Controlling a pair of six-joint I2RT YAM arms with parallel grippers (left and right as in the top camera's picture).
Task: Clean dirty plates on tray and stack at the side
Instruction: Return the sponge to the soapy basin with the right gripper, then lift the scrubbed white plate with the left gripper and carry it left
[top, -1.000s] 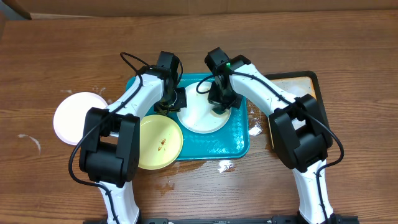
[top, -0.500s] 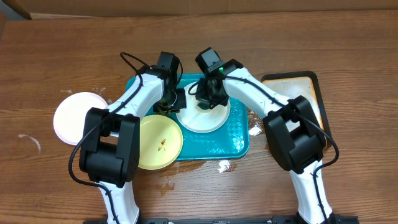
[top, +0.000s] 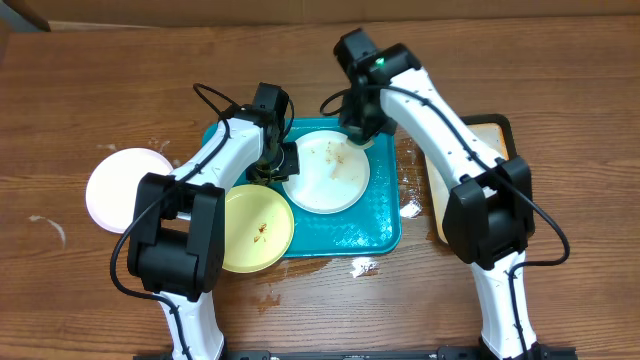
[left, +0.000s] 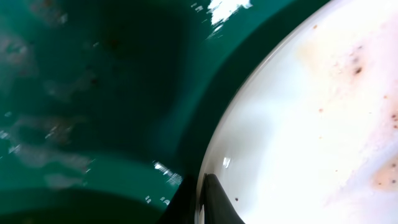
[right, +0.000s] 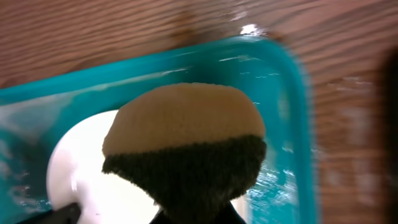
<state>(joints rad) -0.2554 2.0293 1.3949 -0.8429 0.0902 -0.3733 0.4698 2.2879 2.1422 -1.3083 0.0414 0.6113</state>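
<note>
Cleaning looks partway done: side plate (top: 128, 188) at left seems clean; middle plate (top: 325, 172) and yellow-green plate (top: 255, 228) show smears. Left tool (top: 282, 160) pinches the middle rim; right tool (top: 358, 122) pinches a sponge (right: 186, 134).

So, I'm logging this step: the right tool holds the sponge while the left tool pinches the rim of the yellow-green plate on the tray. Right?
Not quite. The left tool pinches the rim of the white plate on the tray, not the yellow-green plate beside it; the left wrist view shows this. The right tool does hold the sponge.
</note>
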